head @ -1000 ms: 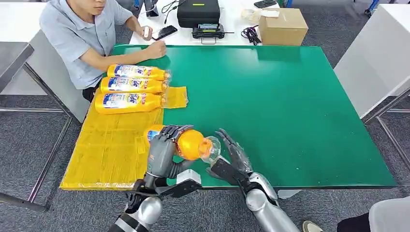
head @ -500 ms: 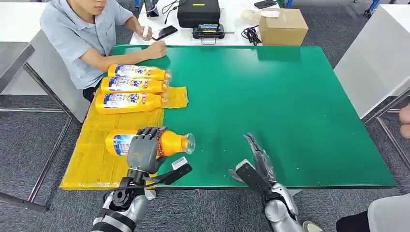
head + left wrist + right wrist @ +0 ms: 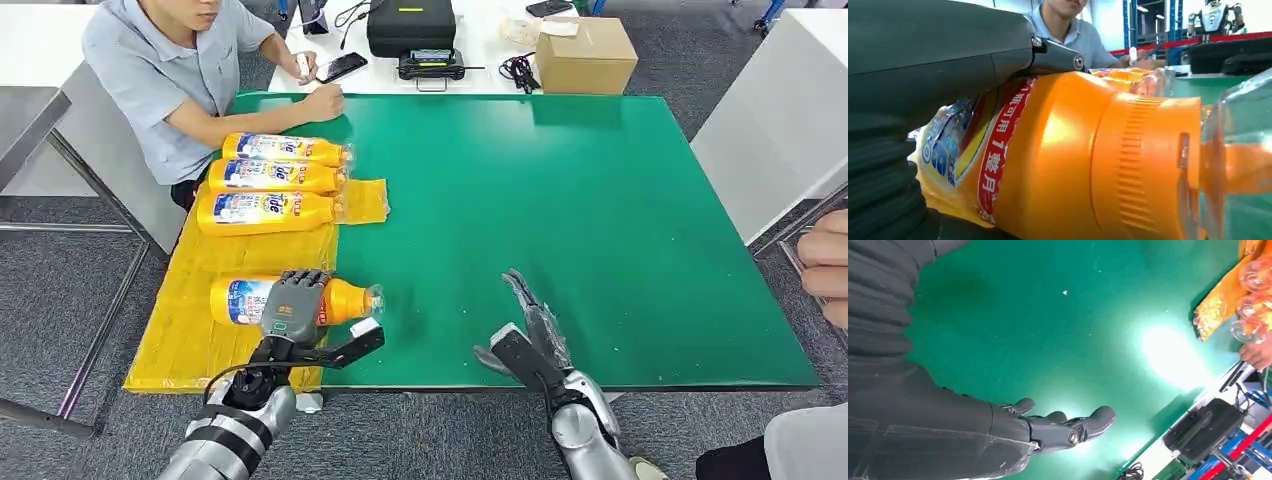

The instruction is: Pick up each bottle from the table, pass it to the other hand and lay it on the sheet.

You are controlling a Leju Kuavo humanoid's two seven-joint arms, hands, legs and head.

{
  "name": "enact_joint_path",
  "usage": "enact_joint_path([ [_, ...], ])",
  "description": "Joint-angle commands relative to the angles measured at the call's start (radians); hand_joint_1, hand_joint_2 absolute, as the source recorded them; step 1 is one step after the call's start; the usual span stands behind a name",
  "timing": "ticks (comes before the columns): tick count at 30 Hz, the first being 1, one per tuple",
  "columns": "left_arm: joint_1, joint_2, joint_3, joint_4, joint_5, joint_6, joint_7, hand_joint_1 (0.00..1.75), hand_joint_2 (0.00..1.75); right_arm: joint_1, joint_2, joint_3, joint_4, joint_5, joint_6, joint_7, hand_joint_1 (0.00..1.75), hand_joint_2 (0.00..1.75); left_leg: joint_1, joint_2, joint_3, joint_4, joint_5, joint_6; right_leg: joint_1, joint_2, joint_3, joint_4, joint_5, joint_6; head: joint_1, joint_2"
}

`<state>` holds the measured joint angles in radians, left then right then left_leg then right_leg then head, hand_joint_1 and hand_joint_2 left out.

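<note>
An orange bottle (image 3: 240,299) with a blue-and-white label and clear cap lies on its side on the yellow sheet (image 3: 200,340), cap toward the green table top. My left hand (image 3: 292,305) grips it over the middle; up close its orange body (image 3: 1068,160) sits under my dark fingers (image 3: 948,55). Three more orange bottles (image 3: 268,179) lie side by side on the sheet's far end. My right hand (image 3: 530,325) is open above the green surface near the front edge, holding nothing; its fingers (image 3: 1068,427) are spread.
A person (image 3: 170,60) sits at the far left corner with a hand (image 3: 322,102) on the green table (image 3: 580,210). Another person's hand (image 3: 828,265) is at the right edge. A cardboard box (image 3: 584,53) and black case (image 3: 410,25) stand behind.
My left hand carried the bottle left, away from my right hand, and down onto the sheet. My right hand let go and drew back, open. A person's hand came in at the right edge.
</note>
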<state>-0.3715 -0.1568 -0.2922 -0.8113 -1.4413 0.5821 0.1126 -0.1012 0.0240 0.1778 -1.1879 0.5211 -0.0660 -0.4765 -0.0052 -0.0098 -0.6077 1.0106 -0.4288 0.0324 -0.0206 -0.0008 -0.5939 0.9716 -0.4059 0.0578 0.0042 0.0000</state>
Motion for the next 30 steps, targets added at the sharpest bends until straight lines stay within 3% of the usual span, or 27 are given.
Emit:
enact_joint_path([
  [1, -0.085, 0.037, -0.044, 0.167, -0.022, 0.004, 0.018, 1.27, 1.75, -0.056, 0.007, 0.007, 0.100, -0.004, -0.001, -0.006, 0.00, 1.75, 0.001, 0.002, 0.004, -0.001, -0.001, -0.002, 0.001, 0.002, 0.003, -0.001, -0.001, -0.002, 0.000, 0.000],
  [15, -0.085, 0.037, -0.044, 0.167, -0.022, 0.004, 0.018, 1.27, 1.75, -0.056, 0.007, 0.007, 0.100, -0.004, -0.001, -0.006, 0.00, 1.75, 0.000, 0.001, 0.001, 0.000, 0.000, -0.001, 0.001, 0.001, 0.001, -0.001, 0.000, -0.001, 0.000, 0.000],
  [16, -0.085, 0.037, -0.044, 0.167, -0.022, 0.004, 0.018, 0.52, 1.75, -0.056, 0.007, 0.007, 0.100, -0.004, -0.001, -0.006, 0.00, 1.75, 0.001, 0.002, 0.003, 0.000, -0.001, -0.002, 0.001, 0.002, 0.003, -0.001, 0.000, -0.002, 0.000, 0.000],
  [19, -0.089, 0.035, -0.049, 0.177, -0.033, -0.029, 0.020, 0.21, 1.75, -0.058, 0.004, 0.003, 0.108, -0.006, -0.005, -0.007, 0.00, 1.75, 0.001, 0.002, 0.004, 0.000, -0.001, -0.002, 0.001, 0.001, 0.003, 0.000, -0.001, -0.002, 0.000, 0.000],
  [20, -0.092, 0.034, -0.048, 0.180, -0.031, -0.041, 0.022, 0.37, 1.75, -0.059, 0.004, 0.001, 0.111, -0.006, -0.006, -0.008, 0.00, 1.75, 0.001, 0.002, 0.002, 0.000, -0.001, -0.001, 0.001, 0.001, 0.002, 0.000, 0.000, -0.002, 0.000, 0.000],
  [22, -0.097, 0.033, -0.042, 0.186, -0.026, -0.056, 0.022, 0.49, 1.75, -0.062, 0.004, -0.003, 0.116, -0.006, -0.007, -0.008, 0.00, 1.75, 0.001, 0.002, 0.004, 0.000, -0.001, -0.002, 0.001, 0.001, 0.003, -0.001, 0.000, -0.002, 0.000, 0.000],
  [24, -0.100, 0.032, -0.045, 0.195, -0.030, -0.066, 0.025, 0.30, 1.75, -0.063, 0.007, -0.006, 0.120, -0.005, -0.009, -0.011, 0.00, 1.75, 0.000, 0.001, 0.003, -0.001, 0.000, -0.001, 0.000, 0.001, 0.002, -0.001, 0.000, -0.001, 0.000, 0.000],
  [30, -0.090, 0.032, -0.042, 0.217, -0.025, -0.085, 0.023, 0.33, 1.75, -0.048, 0.001, -0.017, 0.124, 0.002, -0.018, -0.010, 0.00, 1.75, 0.000, 0.001, 0.005, -0.001, 0.000, -0.001, 0.000, 0.001, 0.004, -0.001, 0.000, -0.001, 0.000, 0.000],
])
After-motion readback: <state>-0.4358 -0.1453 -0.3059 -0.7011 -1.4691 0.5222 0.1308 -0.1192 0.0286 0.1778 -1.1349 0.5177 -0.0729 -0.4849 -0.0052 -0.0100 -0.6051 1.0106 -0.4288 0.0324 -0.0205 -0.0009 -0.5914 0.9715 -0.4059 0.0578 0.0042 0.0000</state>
